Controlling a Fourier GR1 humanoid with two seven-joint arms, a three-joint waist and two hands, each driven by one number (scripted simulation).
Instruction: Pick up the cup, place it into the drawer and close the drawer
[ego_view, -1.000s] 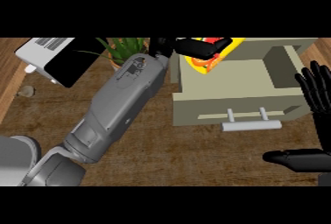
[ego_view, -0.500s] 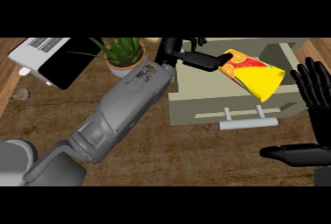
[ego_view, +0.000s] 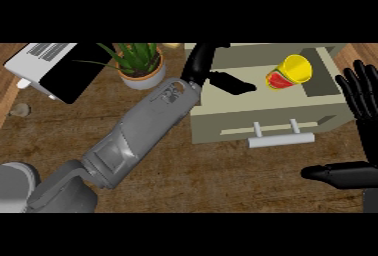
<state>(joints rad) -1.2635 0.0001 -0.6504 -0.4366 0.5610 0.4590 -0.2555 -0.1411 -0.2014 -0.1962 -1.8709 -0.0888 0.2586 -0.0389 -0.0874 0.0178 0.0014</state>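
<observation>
From the head view we look steeply down on a brown, wood-grained table (ego_view: 184, 170). A boxy, pale beige drawer (ego_view: 251, 117) stands open on it, with a light bar handle (ego_view: 280, 140) on its front. The cup (ego_view: 291, 71), a smooth yellow cone shape with a red patch on its side, is tilted over the drawer's open top, near a darker recess at the right; we cannot tell whether it rests on the drawer or is in the air. Our left hand (ego_view: 214, 75), matte black at the end of a long grey forearm, reaches over the drawer's left part, its fingers fairly straight and apart from the cup, holding nothing. Our right hand (ego_view: 362, 110) shows at the right edge, fingers straight and spread, pointing up, thumb out low. At upper left sit a potted plant (ego_view: 136, 62) with thin green leaves in a pale round pot, and a flat white-and-black appliance (ego_view: 48, 67)
</observation>
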